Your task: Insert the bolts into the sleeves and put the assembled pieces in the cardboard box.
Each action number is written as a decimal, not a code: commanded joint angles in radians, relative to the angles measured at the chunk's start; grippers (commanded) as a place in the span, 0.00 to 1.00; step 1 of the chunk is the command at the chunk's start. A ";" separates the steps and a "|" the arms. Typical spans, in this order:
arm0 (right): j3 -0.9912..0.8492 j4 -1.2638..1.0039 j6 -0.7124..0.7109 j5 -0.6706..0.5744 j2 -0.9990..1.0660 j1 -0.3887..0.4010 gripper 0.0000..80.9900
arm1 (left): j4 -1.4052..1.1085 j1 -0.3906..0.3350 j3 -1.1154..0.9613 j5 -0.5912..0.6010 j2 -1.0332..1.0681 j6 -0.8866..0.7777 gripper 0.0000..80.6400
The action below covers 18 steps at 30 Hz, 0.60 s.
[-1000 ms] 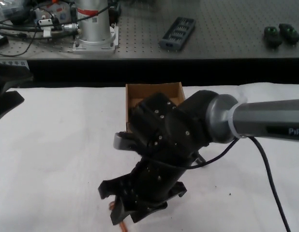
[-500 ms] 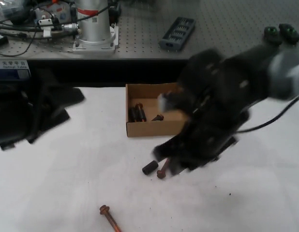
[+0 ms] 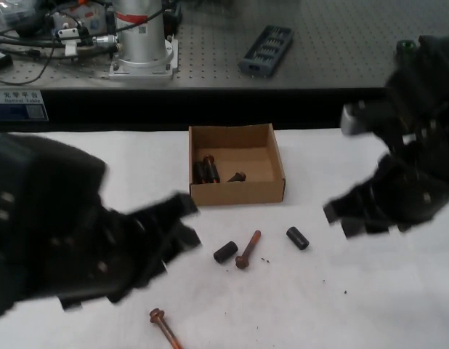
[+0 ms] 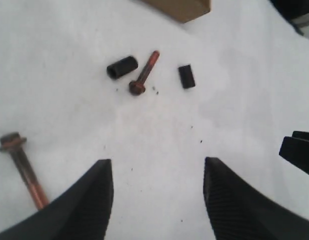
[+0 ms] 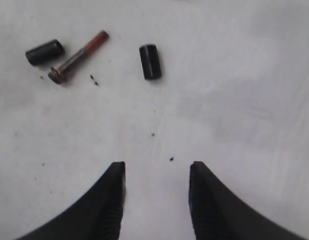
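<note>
The cardboard box (image 3: 237,193) sits mid-bench with dark sleeved pieces (image 3: 205,169) and a bolt (image 3: 237,176) inside. In front of it lie a sleeve (image 3: 224,252), a rusty bolt (image 3: 248,249) and a second sleeve (image 3: 297,238). Another bolt (image 3: 165,327) lies near the front edge. My left gripper (image 3: 182,224) is open and empty, left of these parts. Its wrist view shows sleeve (image 4: 122,67), bolt (image 4: 143,74), sleeve (image 4: 186,76) and the near bolt (image 4: 22,167) ahead of the gripper (image 4: 157,187). My right gripper (image 3: 339,218) is open and empty to their right, facing sleeve (image 5: 150,61), bolt (image 5: 77,56) and sleeve (image 5: 44,52).
White cloth (image 3: 341,305) covers the bench. Behind it a perforated metal table carries a metal post (image 3: 141,36), cables and a dark rack (image 3: 267,47). A box corner (image 4: 179,7) and the right gripper's finger (image 4: 299,152) show in the left wrist view.
The right arm swung from the front centre up and away to the right, uncovering the loose bolts and sleeves. The left arm came in from the left edge toward the front centre.
</note>
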 commanded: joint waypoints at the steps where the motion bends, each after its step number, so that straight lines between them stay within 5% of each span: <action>1: 0.041 -0.008 0.029 -0.013 -0.030 -0.004 0.38 | 0.027 -0.026 -0.009 -0.015 0.059 -0.122 0.50; 5: 0.120 -0.029 0.039 -0.013 -0.094 -0.004 0.38 | 0.111 -0.026 -0.009 0.014 0.125 -0.280 0.50; 18: 0.167 -0.216 0.081 -0.036 -0.170 -0.004 0.38 | 0.245 -0.026 -0.037 -0.024 0.182 -0.283 0.43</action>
